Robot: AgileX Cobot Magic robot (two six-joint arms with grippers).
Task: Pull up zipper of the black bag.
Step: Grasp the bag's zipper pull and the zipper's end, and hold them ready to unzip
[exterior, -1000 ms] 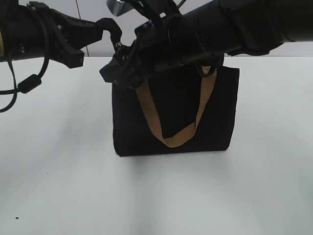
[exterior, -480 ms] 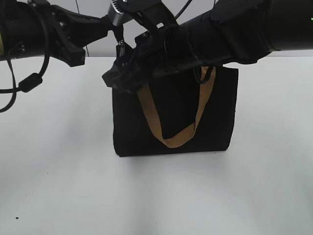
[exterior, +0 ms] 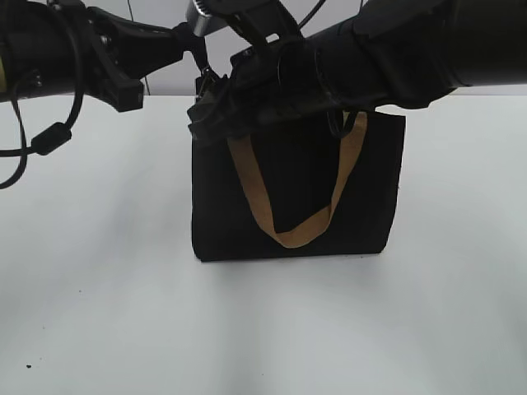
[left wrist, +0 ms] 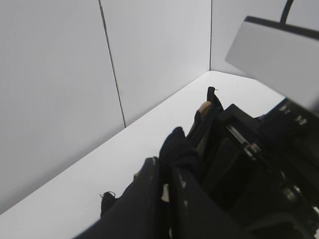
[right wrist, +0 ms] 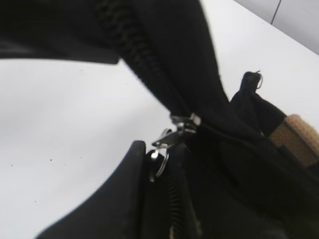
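Observation:
The black bag (exterior: 362, 197) stands upright on the white table, its tan handle (exterior: 290, 234) hanging down the front. My right gripper (exterior: 206, 122) reaches across to the bag's top left corner. In the right wrist view it (right wrist: 158, 160) is closing on the silvery pull tab (right wrist: 169, 137) of the zipper (right wrist: 134, 50), beside a tan strap (right wrist: 294, 134). My left gripper (exterior: 198, 62) is at the same corner from the left. In the left wrist view it (left wrist: 164, 181) is shut on a bunched bit of the bag's black fabric (left wrist: 177, 147).
The white table (exterior: 99, 271) runs all round the bag, with a pale wall behind (left wrist: 60, 74). The right arm crosses above the bag's top edge. A black cable (exterior: 41, 140) hangs from the left arm at the left.
My right gripper has shifted a little to the right along the bag's top edge. My left gripper has stayed at the bag's top left corner. The bag has shifted slightly right.

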